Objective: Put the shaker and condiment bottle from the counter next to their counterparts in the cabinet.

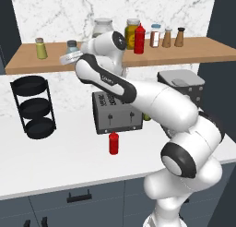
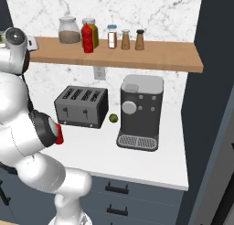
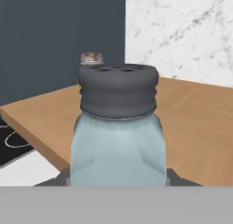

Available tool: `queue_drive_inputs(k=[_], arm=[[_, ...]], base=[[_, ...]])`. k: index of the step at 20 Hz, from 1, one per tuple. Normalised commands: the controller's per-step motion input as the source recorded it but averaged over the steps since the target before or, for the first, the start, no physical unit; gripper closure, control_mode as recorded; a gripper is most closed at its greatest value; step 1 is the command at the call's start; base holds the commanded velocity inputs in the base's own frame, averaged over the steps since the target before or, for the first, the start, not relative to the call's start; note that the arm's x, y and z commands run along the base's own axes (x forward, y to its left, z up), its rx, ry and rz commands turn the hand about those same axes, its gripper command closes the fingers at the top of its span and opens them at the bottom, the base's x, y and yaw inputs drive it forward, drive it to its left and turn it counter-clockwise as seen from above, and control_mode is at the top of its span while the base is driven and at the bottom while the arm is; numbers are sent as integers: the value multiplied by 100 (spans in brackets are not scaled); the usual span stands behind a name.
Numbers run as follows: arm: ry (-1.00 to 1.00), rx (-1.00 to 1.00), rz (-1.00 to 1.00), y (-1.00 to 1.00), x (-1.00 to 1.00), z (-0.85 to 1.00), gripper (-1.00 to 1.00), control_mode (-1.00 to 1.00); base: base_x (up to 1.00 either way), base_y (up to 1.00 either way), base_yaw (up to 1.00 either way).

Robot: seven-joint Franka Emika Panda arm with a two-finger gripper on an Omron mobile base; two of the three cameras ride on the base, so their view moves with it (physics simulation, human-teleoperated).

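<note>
— While the shaker (image 3: 116, 141) sits clamped between the fingers (image 3: 63, 176), upright over the left part of the cabinet (image 1: 193, 53) board, what worries you?

— Mostly the placement. Its counterpart, the yellow-green shaker (image 1: 41, 48), stands just left of it and slightly farther back. If the fingers let go before the base touches wood, I reckon the shaker could tip or roll off the near edge.

— And the grip itself?

— Closed firmly on the glass body below the grey cap, it seems. A sideways nudge while releasing could knock the neighbour over.

— What about the condiment bottle (image 1: 113, 143)?

— Standing on the counter (image 1: 60, 161), just in front of the toaster (image 1: 115, 111). Its partner, the taller red bottle (image 1: 139, 38), waits farther right on the board, crowded by jars (image 1: 103, 27), so space there looks tight.
</note>
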Motion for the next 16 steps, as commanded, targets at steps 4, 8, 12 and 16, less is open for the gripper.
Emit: queue_drive_inputs(k=[4,8,12,16], arm=[[6,3,0,3,33,0,100,-100],[9,1,2,15,32,0,100,-100],[8,0,5,23,33,0,100,-100],[2,0,9,19,14,-2,100,-100]], base=[[0,0,0],[0,0,0],[0,0,0],[0,0,0]])
